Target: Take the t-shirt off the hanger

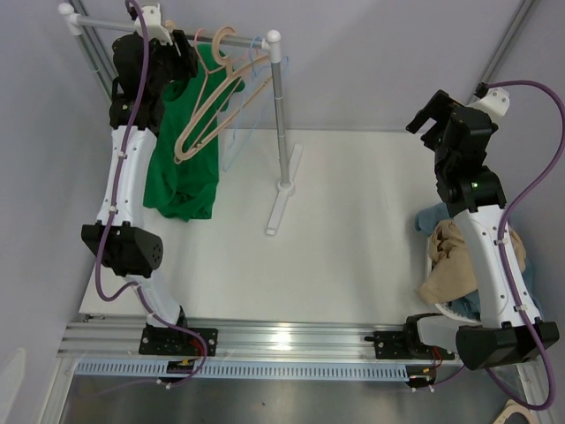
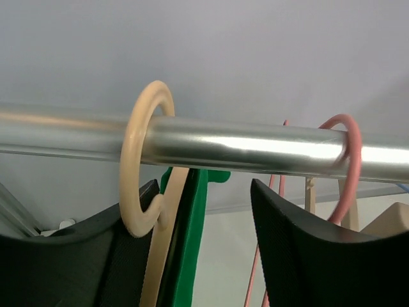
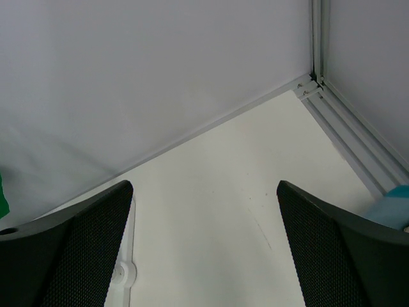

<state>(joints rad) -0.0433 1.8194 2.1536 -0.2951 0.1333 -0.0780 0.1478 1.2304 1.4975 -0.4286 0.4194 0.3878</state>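
- Black fingers [image 2: 64, 256] of the left jaws fill the bottom of the left wrist view. They stand apart and clamp nothing, and a gap shows beside the right-hand finger.
- Between those 2 fingers sit the neck of a beige hanger [image 2: 137, 173] and a strip of the green t-shirt [image 2: 192, 243]. The left-hand finger is just beside the hanger's hook; whether it touches cannot be told.
- That hook loops over a shiny metal rod [image 2: 255, 147]. A pink hook [image 2: 348, 160] hangs over the same rod further right.
- Seen from above, the left arm [image 1: 128, 150] reaches to the left end of the rack. The t-shirt hangs there from the rod, draped down beside the arm.
- Other hangers [image 1: 231, 88] hang from the rod between the t-shirt and the upright post [image 1: 281, 115].
- At the right side of the tabletop [image 1: 353, 221], the right arm [image 1: 477, 203] is raised, well apart from the rack. The right jaws are spread wide with nothing between them.
- Beside the right arm's base lies a pile of clothes [image 1: 455, 256], tan and blue.
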